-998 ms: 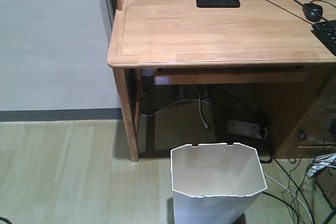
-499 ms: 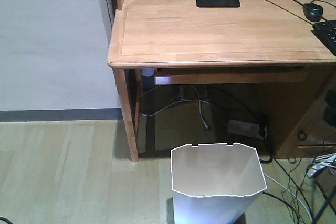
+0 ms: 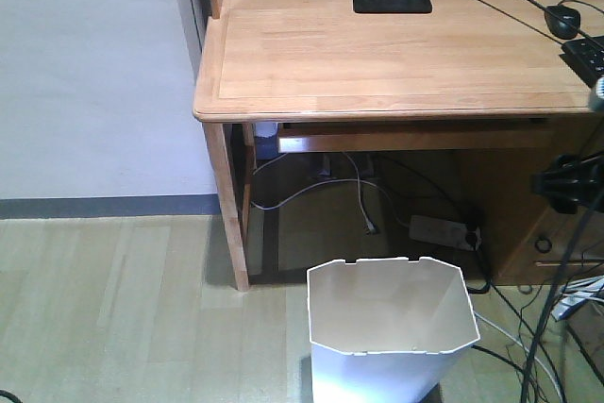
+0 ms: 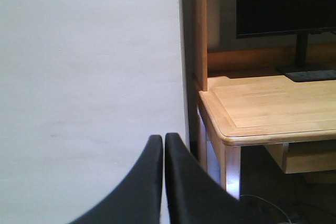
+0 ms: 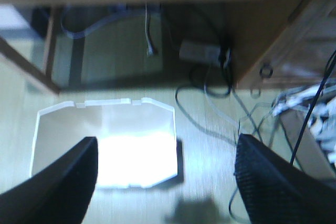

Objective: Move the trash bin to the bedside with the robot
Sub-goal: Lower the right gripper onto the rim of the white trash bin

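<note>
trash bin point(image 3: 377, 377): white, cream inside | desk point(image 3: 377, 54): light-brown wood grain | floor point(image 3: 113, 309): pale planks

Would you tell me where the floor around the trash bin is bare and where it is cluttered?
Bare: the wood floor left of the trash bin, bordered by the desk leg and the dark baseboard. Crowded: right of the bin, where loose cables lie, and behind it under the desk, with a power strip.

Surface: pale wood-plank floor point(image 3: 113, 309). White trash bin point(image 3: 392, 313) stands upright on it, just in front of the desk leg point(image 3: 225, 205). Power strip point(image 3: 438, 230) and loose cables point(image 3: 500, 332) lie behind and right of the bin.
</note>
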`<state>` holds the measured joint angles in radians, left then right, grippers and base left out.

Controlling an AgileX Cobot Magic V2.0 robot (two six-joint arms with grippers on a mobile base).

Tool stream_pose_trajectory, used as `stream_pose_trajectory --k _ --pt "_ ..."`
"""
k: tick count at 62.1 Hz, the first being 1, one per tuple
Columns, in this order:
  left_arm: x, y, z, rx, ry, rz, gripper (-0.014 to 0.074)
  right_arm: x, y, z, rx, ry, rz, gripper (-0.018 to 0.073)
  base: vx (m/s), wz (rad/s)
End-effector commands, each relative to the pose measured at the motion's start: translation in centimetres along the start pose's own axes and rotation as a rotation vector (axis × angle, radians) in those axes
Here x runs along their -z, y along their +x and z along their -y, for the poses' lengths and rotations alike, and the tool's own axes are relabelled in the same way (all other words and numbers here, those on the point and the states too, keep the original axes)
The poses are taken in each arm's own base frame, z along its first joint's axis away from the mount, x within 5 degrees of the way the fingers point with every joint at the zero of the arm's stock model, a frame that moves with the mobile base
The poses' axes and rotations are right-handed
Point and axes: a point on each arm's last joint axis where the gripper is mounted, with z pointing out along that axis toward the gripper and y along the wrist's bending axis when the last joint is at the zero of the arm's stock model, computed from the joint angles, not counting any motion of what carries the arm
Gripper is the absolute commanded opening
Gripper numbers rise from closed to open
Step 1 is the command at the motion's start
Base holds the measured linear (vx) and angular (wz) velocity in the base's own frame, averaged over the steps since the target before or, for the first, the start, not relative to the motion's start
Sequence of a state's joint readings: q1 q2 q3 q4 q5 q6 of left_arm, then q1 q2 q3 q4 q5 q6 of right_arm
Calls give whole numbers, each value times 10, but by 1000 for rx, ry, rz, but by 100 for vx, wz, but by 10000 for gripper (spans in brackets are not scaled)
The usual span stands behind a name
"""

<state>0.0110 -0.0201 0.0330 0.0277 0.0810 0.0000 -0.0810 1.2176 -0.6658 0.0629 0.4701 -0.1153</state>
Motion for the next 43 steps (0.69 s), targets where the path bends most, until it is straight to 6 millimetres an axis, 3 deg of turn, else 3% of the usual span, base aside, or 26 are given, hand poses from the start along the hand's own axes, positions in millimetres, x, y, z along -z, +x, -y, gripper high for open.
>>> stream_pose_trajectory --k 1,13,28,43 --pt "0 -3 0 23 7 71 -6 -14 -15 2 20 5 23 509 0 0" --pt "0 -3 0 23 7 71 -6 -63 -14 11 17 14 -83 509 0 0" --pt "0 -3 0 23 7 71 -6 -134 4 30 14 15 -249 509 0 0" --pt "0 -3 0 23 7 71 -6 -204 23 35 34 -23 -333 509 0 0"
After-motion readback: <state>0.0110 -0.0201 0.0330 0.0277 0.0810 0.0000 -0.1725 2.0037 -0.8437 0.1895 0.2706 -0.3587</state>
